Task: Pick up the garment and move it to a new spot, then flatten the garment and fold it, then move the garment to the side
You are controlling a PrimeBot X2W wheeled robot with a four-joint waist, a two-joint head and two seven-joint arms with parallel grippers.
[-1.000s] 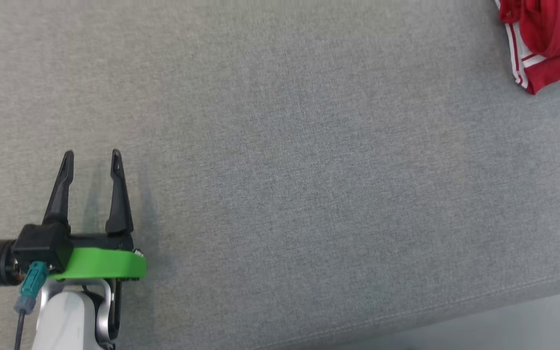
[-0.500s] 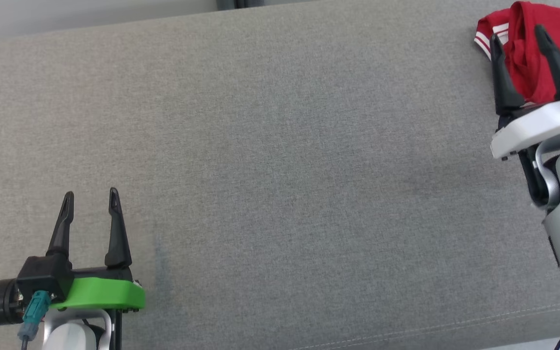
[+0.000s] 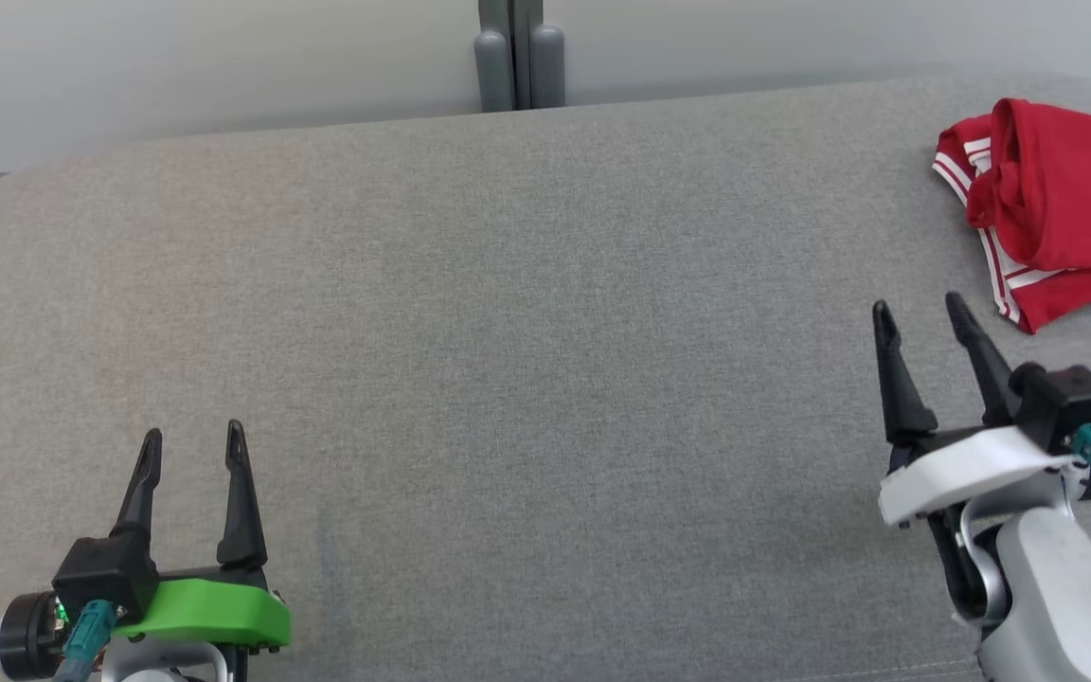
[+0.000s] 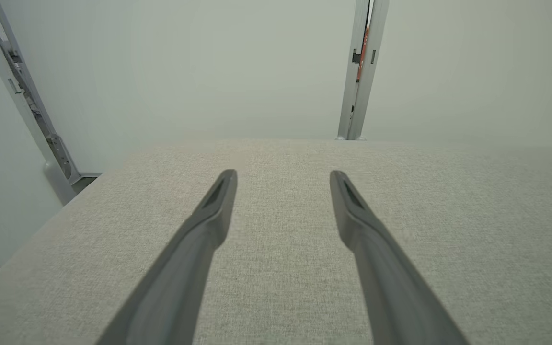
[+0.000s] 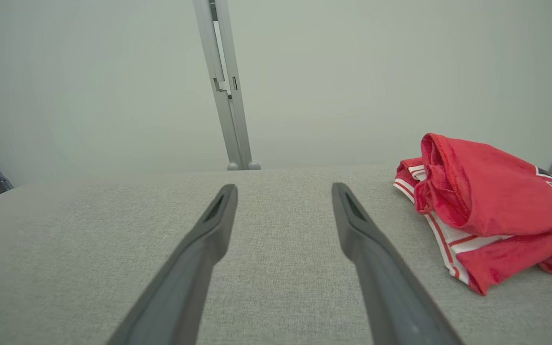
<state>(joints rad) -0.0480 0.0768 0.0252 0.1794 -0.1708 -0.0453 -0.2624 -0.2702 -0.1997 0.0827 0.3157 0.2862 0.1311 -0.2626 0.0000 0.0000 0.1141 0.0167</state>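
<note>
Treat crumpled white-trimmed red fabric garment (image 3: 1057,208), heaped at far right corner of grey upholstered surface (image 3: 527,313), as light and limp; pinch raised fold with open, empty right gripper (image 3: 918,305), reserving equally open left gripper (image 3: 194,432).

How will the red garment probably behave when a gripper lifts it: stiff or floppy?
Probably floppy: the red garment lies crumpled in soft folds on the grey surface, so it should sag and unfold when lifted. It looks thin and light, unlikely to roll.
</note>
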